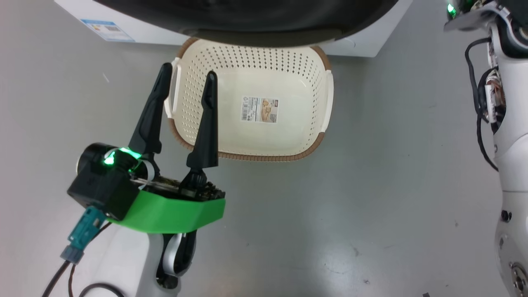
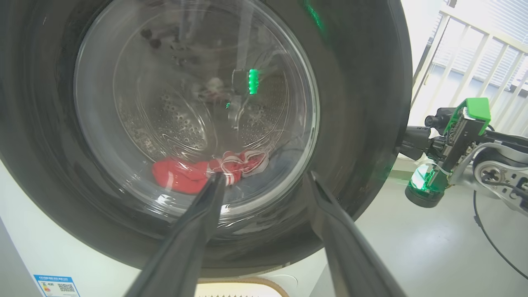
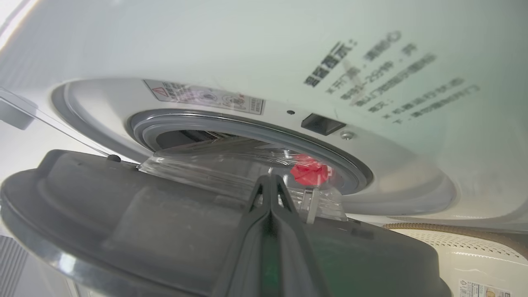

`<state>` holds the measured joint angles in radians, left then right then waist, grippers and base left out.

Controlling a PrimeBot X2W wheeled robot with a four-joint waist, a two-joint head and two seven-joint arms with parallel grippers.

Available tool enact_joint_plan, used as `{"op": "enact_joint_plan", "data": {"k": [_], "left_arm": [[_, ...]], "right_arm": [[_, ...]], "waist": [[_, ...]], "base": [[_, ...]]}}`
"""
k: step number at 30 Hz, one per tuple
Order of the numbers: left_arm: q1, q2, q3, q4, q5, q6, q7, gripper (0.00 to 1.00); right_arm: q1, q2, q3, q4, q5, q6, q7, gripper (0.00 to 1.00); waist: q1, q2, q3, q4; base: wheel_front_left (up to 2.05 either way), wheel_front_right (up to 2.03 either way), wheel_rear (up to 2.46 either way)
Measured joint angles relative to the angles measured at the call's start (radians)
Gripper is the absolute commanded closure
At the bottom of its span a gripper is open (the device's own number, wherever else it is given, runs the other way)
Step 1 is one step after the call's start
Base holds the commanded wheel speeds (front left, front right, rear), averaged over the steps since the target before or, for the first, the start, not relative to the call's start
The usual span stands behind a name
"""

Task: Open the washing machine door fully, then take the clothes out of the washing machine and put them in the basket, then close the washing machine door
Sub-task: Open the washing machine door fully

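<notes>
Left claw (image 1: 188, 74): two long dark fingers (image 1: 206, 119) spread wide with nothing between them, pointing up the head view, on a green wrist housing (image 1: 173, 212) with a lit green lamp (image 1: 119, 156) and a pale forearm (image 1: 136, 255). Right claw (image 3: 270, 183): fingers pressed together along their length. Right arm (image 1: 509, 165): white, upright along the head view's right edge, black cables (image 1: 478, 123) exposed.

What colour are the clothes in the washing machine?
The clothes are bright red with white stripes; the left wrist view shows them best, through the glass.
</notes>
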<state>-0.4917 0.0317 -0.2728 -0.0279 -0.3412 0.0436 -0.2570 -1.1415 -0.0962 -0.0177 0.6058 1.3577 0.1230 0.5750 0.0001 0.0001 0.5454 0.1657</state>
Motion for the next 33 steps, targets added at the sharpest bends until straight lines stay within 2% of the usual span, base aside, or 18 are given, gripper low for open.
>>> {"op": "enact_joint_plan", "data": {"k": [14,33], "left_arm": [[0.047,0.0,0.011,0.045,0.007,0.01,0.0,0.0],[0.134,0.001,0.035,0.124,0.007,0.018,0.0,0.0]], "right_arm": [[0.126,0.01,0.011,-0.003,0.038,0.0,0.055,1.0],[0.303,0.016,0.09,-0.006,0.08,0.0,0.079,1.0]], "waist": [[0.0,0.0,-0.101,-0.004],[0.0,0.0,-0.265,0.017]], "base": [[0.0,0.0,0.0],[0.0,0.0,0.0]]}}
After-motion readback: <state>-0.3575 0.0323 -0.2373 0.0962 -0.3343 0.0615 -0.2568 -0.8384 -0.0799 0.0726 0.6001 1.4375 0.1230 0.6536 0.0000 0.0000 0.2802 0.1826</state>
